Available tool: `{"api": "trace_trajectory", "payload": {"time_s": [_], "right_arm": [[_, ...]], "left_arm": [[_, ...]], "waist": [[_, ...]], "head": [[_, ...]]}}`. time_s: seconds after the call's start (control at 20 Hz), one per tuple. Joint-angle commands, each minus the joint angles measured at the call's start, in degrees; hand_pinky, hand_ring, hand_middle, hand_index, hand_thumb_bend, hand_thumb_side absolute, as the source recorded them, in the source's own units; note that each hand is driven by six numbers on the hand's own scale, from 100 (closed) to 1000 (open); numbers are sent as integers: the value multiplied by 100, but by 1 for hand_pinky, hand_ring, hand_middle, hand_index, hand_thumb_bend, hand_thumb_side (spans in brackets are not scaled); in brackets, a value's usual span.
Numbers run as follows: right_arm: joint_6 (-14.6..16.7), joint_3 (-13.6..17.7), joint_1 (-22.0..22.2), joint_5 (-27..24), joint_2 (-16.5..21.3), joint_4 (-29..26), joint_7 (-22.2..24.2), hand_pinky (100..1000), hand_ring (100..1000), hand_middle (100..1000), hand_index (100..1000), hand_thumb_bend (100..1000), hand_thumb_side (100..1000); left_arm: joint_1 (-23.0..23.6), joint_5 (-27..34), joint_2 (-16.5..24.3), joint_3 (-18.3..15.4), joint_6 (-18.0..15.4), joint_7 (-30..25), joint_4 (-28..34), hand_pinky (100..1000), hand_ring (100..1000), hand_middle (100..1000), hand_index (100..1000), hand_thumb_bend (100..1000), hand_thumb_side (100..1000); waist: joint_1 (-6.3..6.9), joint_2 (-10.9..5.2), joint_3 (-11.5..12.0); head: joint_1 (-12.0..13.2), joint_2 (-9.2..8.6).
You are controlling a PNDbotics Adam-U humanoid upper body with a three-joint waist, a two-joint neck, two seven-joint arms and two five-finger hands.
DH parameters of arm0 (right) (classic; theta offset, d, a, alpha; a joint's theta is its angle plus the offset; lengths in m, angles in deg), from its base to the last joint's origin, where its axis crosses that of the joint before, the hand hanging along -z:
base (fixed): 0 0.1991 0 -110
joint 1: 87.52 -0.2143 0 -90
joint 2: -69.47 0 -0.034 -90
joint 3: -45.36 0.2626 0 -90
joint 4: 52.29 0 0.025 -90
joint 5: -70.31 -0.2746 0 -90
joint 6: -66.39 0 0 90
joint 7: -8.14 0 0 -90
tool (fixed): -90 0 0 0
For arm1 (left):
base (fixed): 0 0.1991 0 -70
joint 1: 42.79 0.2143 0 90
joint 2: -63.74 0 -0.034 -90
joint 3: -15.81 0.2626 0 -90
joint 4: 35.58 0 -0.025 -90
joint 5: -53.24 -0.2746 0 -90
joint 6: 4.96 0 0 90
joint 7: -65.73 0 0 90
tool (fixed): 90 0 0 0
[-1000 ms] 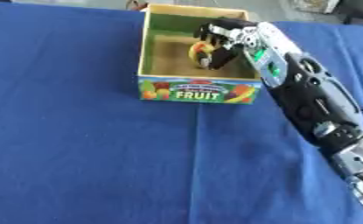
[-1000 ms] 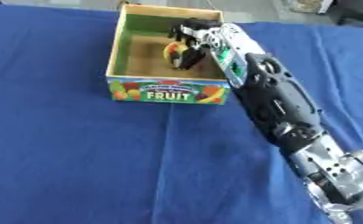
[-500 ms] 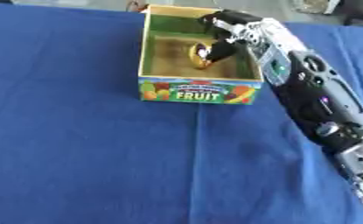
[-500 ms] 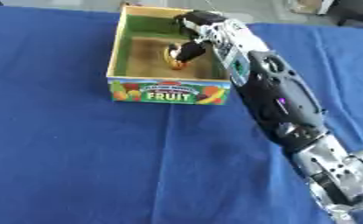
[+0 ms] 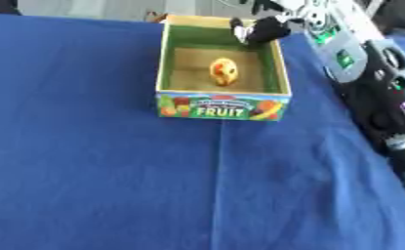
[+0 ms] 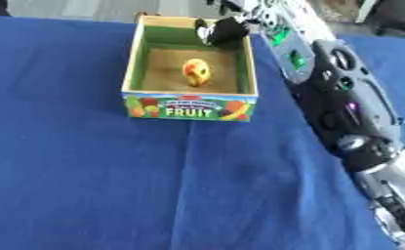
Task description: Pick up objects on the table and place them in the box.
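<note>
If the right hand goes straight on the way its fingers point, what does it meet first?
The right hand hangs at the box's far right corner, fingers pointing down and left into it. Straight on, it would likely meet the box floor behind the yellow fruit; depth is unclear.

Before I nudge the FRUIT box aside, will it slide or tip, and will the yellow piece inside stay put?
The box looks low and wide-based, so it would probably slide, not tip. The rounded yellow piece lies loose on its floor and may roll. The right hand hovers over the far rim.
</note>
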Motion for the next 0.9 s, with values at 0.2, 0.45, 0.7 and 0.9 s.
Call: {"api": "trace_trajectory", "payload": {"time_s": [0.2,0.45,0.7,0.9], "right_arm": [[-302,415,658,-507,875,-1977,-438,730,687,773,923,100,433],[-591,656,1601,-931,1460,-3186,-1500,682,629,732,893,100,579],[-158,938,2342,-1919,1564,-3260,-3203,669,611,717,870,100,682],[135,1087,2998,-2637,1372,-3262,-4097,598,538,649,821,100,716]], "left_arm": [[-3,17,36,-88,-12,54,100,452,568,573,785,100,975],[-2,10,31,-115,-13,89,100,452,568,573,786,100,975],[7,2,25,-144,-32,125,100,452,569,574,787,100,973],[12,-11,1,-162,-47,150,100,451,568,573,788,100,970]], "waist": [[59,-156,-76],[103,-163,-180],[191,-172,-282],[281,-146,-348]], "head": [[127,14],[225,63],[344,169],[439,261]]}}
